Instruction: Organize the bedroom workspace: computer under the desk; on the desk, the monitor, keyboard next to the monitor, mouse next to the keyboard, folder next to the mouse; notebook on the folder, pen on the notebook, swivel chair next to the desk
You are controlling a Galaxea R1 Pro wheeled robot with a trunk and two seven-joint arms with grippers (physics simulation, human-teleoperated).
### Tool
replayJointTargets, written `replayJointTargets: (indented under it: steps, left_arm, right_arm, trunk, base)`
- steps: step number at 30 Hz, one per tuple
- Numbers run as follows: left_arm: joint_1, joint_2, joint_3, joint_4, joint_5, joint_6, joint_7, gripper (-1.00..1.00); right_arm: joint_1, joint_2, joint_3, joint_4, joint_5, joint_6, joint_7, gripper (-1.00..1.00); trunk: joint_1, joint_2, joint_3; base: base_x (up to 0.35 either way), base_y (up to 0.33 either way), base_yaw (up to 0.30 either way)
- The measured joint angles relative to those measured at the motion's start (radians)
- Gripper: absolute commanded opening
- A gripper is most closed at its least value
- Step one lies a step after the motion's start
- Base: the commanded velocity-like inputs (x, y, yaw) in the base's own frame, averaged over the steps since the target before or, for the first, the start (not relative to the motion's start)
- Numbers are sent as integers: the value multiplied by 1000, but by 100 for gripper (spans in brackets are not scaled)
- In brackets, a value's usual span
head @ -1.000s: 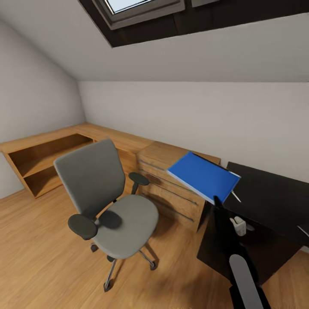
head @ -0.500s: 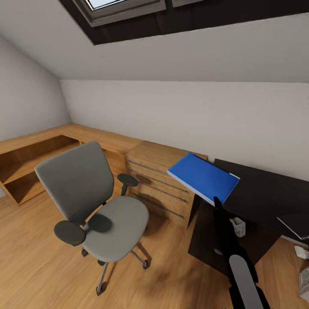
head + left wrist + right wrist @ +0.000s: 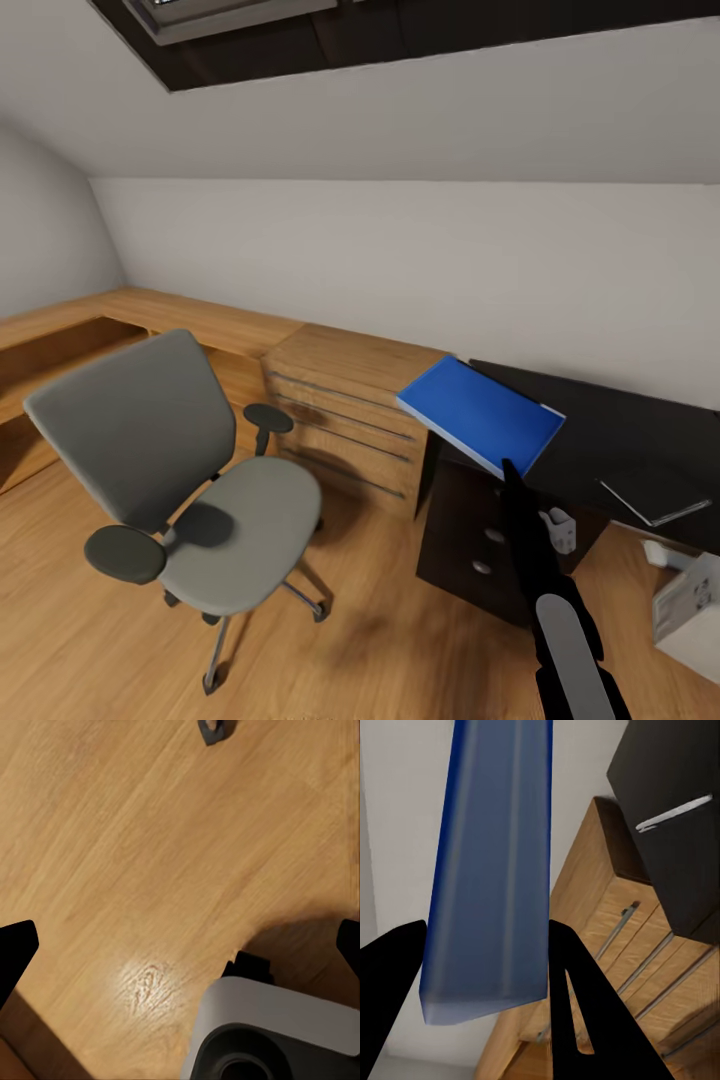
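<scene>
My right gripper (image 3: 510, 468) is shut on the near edge of the bright blue folder (image 3: 480, 415), which hangs tilted in the air over the left end of the black desk (image 3: 610, 435). In the right wrist view the folder (image 3: 491, 877) sits between the two black fingers (image 3: 390, 997). A dark notebook (image 3: 655, 495) lies on the desk to the right. The grey swivel chair (image 3: 170, 480) stands on the floor at the left, its seat bare. A light grey-white computer (image 3: 690, 605) shows at the lower right. My left gripper (image 3: 184, 945) is open above the wooden floor.
A low wooden drawer cabinet (image 3: 345, 415) stands between the chair and the desk's black drawer unit (image 3: 475, 545). Wooden shelving (image 3: 60, 340) runs along the left wall under a sloped ceiling. A thin white stick (image 3: 675, 814) lies on a black surface in the right wrist view.
The head view has swung to the right, so chair and cabinet sit further left in the picture. The notebook and computer have come into view. The folder stays in my right gripper.
</scene>
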Motion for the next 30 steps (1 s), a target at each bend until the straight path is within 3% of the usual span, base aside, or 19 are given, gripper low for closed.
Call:
replayJointTargets:
  steps: [11, 19, 23, 27, 30]
  left_arm:
    - [0, 1, 0, 1, 1, 1, 0, 100]
    - [0, 0, -1, 16, 0, 0, -19, 100]
    - [0, 1, -3, 18, 1, 1, -85, 100]
    - [0, 1, -4, 18, 1, 2, -101, 100]
    - [0, 1, -4, 18, 1, 2, -102, 100]
  right_arm:
    - [0, -1, -10, 0, 0, -4, 0, -100]
    - [0, -5, -49, 1, 0, -4, 0, -100]
    - [-6, -46, -89, 19, -1, -4, -25, -100]
    - [-42, -116, -105, 105, -1, -2, -72, -100]
    - [-50, -137, -107, 119, -2, -7, -75, -100]
  trunk:
    - [0, 0, -13]
    - [-4, 7, -19]
    - [-19, 35, -11]
    - [-35, 63, -3]
    - [-46, 84, 3]
  base:
    - [-60, -287, -184]
    - [-1, -50, -184]
    - [0, -1, -184]
    - [0, 0, -184]
    - [0, 0, -184]
